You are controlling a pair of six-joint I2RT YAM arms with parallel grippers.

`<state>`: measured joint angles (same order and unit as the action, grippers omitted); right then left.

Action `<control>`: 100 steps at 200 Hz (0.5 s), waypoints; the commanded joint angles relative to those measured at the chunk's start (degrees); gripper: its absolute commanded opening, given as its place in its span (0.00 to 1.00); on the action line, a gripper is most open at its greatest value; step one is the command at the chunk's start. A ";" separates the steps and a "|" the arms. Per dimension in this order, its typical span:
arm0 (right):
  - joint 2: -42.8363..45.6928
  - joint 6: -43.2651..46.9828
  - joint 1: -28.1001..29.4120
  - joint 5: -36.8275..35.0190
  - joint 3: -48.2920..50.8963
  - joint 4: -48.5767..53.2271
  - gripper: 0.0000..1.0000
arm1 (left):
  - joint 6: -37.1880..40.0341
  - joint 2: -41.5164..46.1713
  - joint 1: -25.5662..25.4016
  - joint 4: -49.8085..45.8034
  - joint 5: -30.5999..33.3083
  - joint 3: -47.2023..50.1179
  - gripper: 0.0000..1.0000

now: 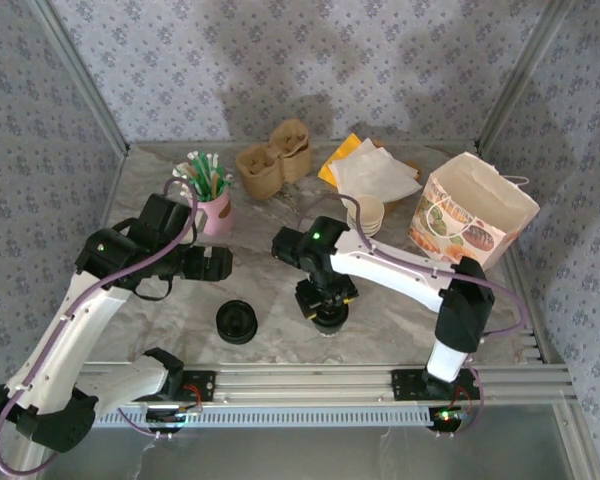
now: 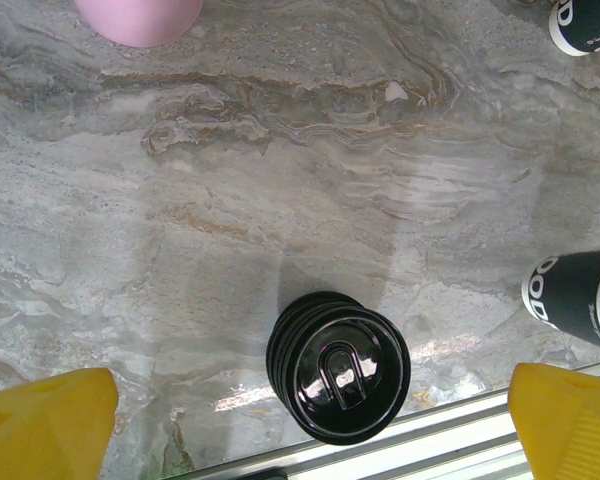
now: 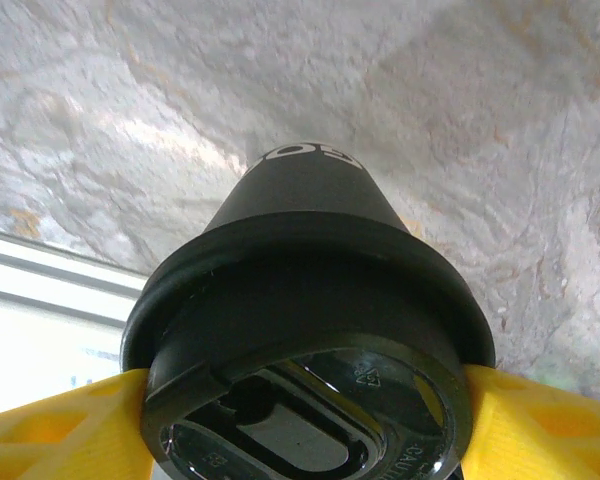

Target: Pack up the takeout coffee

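The takeout coffee (image 3: 300,200) is a dark cup with white lettering near its base and a round black lid (image 3: 310,400). It stands upright near the front middle of the table (image 1: 327,312). My right gripper (image 3: 300,425) is part open above it, one yellow finger (image 3: 60,425) at each side of the lid rim; from overhead the gripper (image 1: 326,297) covers the cup. The cup's lower part (image 2: 575,300) also appears at the right edge of the left wrist view. My left gripper (image 2: 305,425) hangs open over the marble, its wide-apart fingertips (image 2: 45,420) empty.
A low pile of black lids (image 1: 237,322) (image 2: 338,365) lies by the front rail (image 1: 330,380). At the back stand a pink cup of stirrers (image 1: 212,205), brown pulp cup carriers (image 1: 275,160), napkins (image 1: 375,172), stacked cream cups (image 1: 366,213) and an open paper bag (image 1: 470,212).
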<state>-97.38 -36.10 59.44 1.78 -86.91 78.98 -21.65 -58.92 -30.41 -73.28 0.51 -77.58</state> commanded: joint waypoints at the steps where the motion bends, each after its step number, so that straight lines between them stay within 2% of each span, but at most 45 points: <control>1: 3.79 -3.47 0.74 0.27 3.99 -1.18 0.73 | 0.19 -0.82 -0.30 0.63 -0.60 -2.78 1.00; 38: 7.74 -5.59 1.06 0.56 9.98 -3.47 0.73 | 0.20 -2.07 -0.31 0.16 -0.60 -4.09 1.00; 100: 9.49 -6.16 1.34 1.24 14.70 -4.16 0.75 | -0.09 -3.37 -0.44 -0.37 -0.67 -5.47 1.00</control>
<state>-89.12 -40.75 60.42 2.42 -73.71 74.39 -21.65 -61.93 -30.46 -73.36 0.49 -80.95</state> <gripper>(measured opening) 0.749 0.996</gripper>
